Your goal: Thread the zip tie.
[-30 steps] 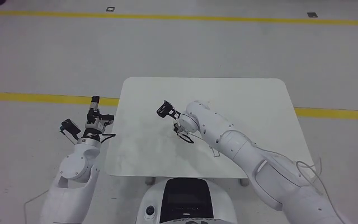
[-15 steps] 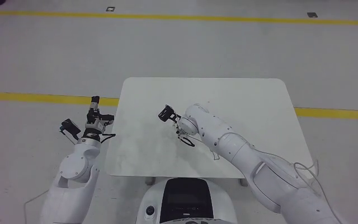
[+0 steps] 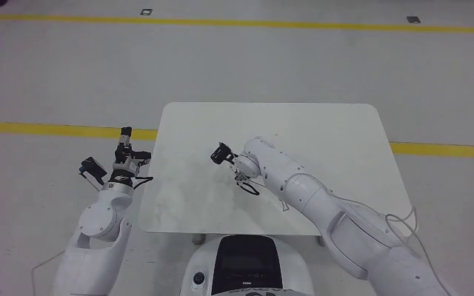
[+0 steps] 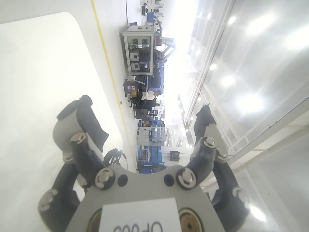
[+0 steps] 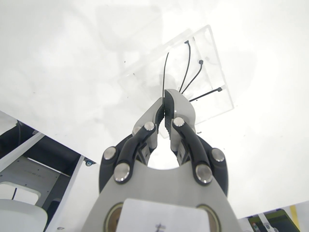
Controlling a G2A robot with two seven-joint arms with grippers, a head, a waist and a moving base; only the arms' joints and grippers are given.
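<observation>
Over the table's middle, my right gripper [image 5: 165, 95] [image 3: 243, 180] is shut at the near end of a thin black zip tie [image 5: 165, 69]. That tie runs out from the fingertips over a clear shallow tray [image 5: 212, 40] lying flat on the white table [image 3: 318, 133]. Three more black zip ties [image 5: 187, 63] lie fanned out in the tray, heads pointing away from the gripper. My left gripper [image 4: 144, 114] [image 3: 135, 145] hangs open and holds nothing, just off the table's left edge.
The white table [image 5: 60, 49] is bare around the tray. In the top view the right arm covers most of the tray. The table's left edge [image 4: 96, 78] runs close beside the left gripper, with floor and a yellow line beyond.
The right wrist has shifted slightly toward the table's front edge, over the tray. The left arm has not moved.
</observation>
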